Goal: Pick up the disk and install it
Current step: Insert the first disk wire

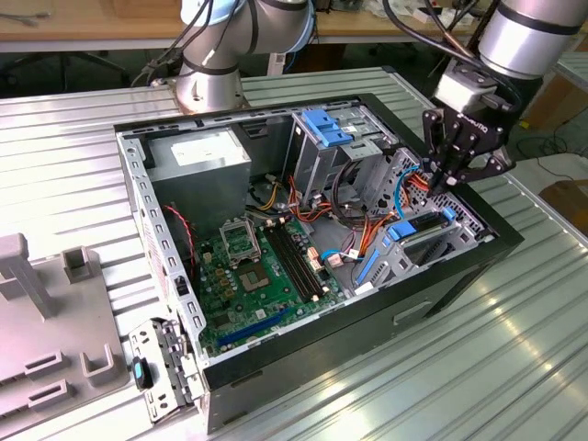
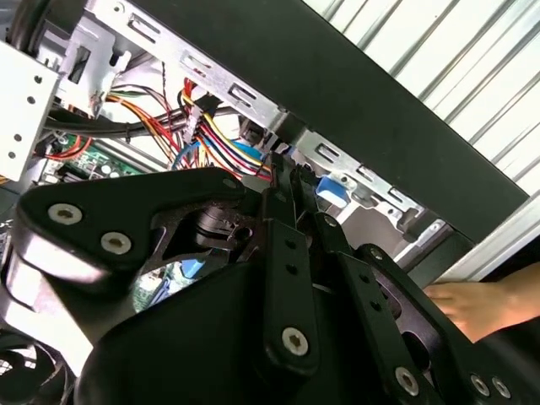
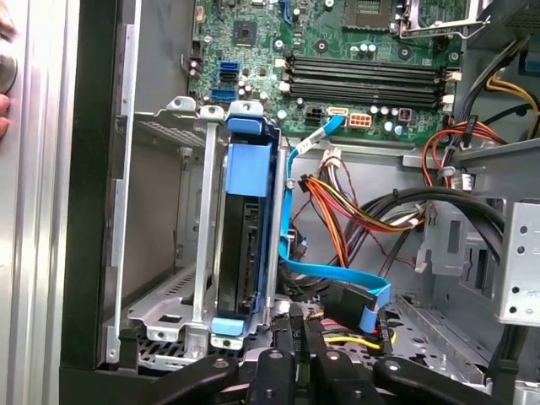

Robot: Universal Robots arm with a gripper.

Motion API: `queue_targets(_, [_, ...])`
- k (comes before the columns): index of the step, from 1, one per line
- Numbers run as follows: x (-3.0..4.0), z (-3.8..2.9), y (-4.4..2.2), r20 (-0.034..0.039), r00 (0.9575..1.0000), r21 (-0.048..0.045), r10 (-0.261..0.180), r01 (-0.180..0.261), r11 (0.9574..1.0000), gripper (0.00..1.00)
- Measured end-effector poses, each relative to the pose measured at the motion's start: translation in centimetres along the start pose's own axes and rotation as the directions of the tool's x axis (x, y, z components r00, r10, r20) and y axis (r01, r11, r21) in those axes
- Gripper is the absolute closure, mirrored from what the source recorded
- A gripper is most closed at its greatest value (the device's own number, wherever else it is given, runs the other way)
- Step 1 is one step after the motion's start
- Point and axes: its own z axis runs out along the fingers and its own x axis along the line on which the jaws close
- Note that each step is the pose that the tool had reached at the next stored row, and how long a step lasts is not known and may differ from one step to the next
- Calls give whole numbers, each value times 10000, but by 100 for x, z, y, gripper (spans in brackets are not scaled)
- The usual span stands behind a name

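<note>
1. In the exterior view, the claw (image 1: 457,175) hangs over the far corner of the open computer case (image 1: 276,363), on the exterior view's right. Just below it sits the disk (image 1: 424,231) in its blue frame, already standing inside the case's metal cage.
2. In the second wrist view, the claw's black fingers (image 2: 283,253) are nearly closed and probably hold something small. Colored wires (image 2: 211,135) run close by. I think the fingers could snag them.
3. In the first wrist view, the disk (image 3: 247,228) stands in the cage beside a blue cable (image 3: 337,283). A bump might pull that cable loose. I can read ROBOTIQ on the claw in the exterior view.
</note>
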Motion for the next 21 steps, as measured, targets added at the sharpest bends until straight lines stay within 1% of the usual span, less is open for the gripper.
queue_targets(1, [28,5,3,-3,10000,-2,21,-21,10000,84])
queue_targets(5, [28,23,9,-8,9997,-17,249,-249,9997,84])
queue_targets(7, [27,29,23,-15,9990,-30,440,-440,9990,84])
queue_targets(8, [30,29,33,-14,9990,-32,453,-453,9990,84])
queue_targets(9, [30,28,47,19,9990,-31,455,-455,9990,84])
queue_targets(10, [28,26,74,131,9989,-25,459,-458,9989,84])
queue_targets(11, [30,25,89,182,9988,-23,460,-460,9989,84])
queue_targets(14, [61,24,94,217,9987,-22,471,-470,9989,84])
queue_targets(16, [82,23,97,217,9986,-23,486,-486,9988,84])
queue_targets(18, [140,26,103,214,9982,-33,569,-568,9984,84])
queue_targets(21, [178,27,151,213,9981,-29,569,-569,9984,84])
